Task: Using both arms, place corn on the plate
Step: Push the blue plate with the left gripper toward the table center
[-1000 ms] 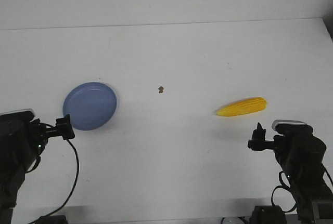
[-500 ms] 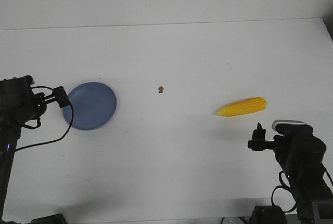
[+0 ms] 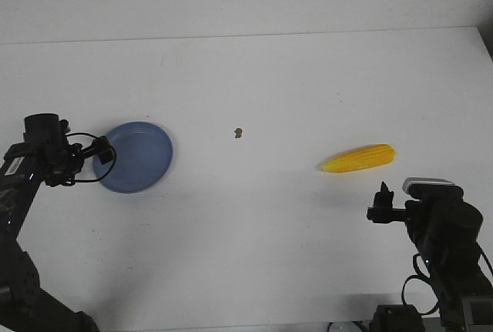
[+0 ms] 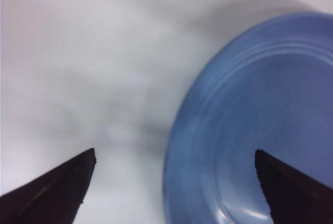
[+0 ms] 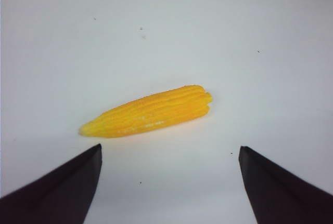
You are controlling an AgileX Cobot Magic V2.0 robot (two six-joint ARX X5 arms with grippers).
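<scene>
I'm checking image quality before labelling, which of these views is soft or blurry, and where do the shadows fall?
Left wrist view: soft overall, blue plate rim and fingers blurred, a dim shadow on the table. Right wrist view: sharper, corn cob kernel rows readable, faint shadow under it. Front view: even lighting, slight shadows beside plate and corn.

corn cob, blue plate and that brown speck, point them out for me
corn cob (image 3: 359, 158): front view, middle of the ridged yellow body
blue plate (image 3: 142, 159): front view, bare centre of the dish
brown speck (image 3: 239, 132): front view, the whole small fleck on the table
</scene>
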